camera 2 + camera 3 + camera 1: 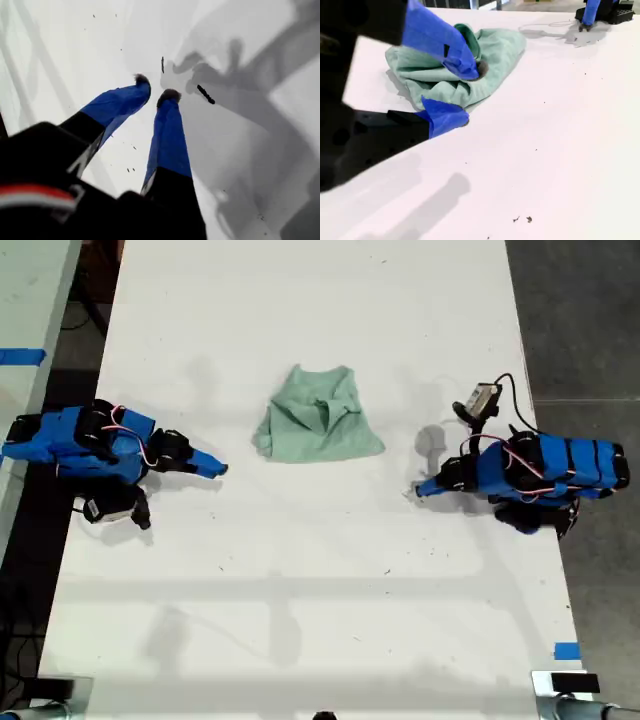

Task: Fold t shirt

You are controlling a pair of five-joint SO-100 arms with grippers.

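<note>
white worktop (300,590), exterior view, left to right. my second pincer (212,467) — at the view's left, jaws parted, grasping nothing, tip aimed at the garment. t shirt (320,420) — mint-green, bunched and wrinkled, mid-worktop, apart from both arms. my first pincer (425,488) — at the view's right, jaws slightly parted over bare worktop, empty.

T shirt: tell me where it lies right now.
In the exterior view the t shirt lies crumpled on the white table, slightly above centre, between the two blue arms and touching neither.
</note>
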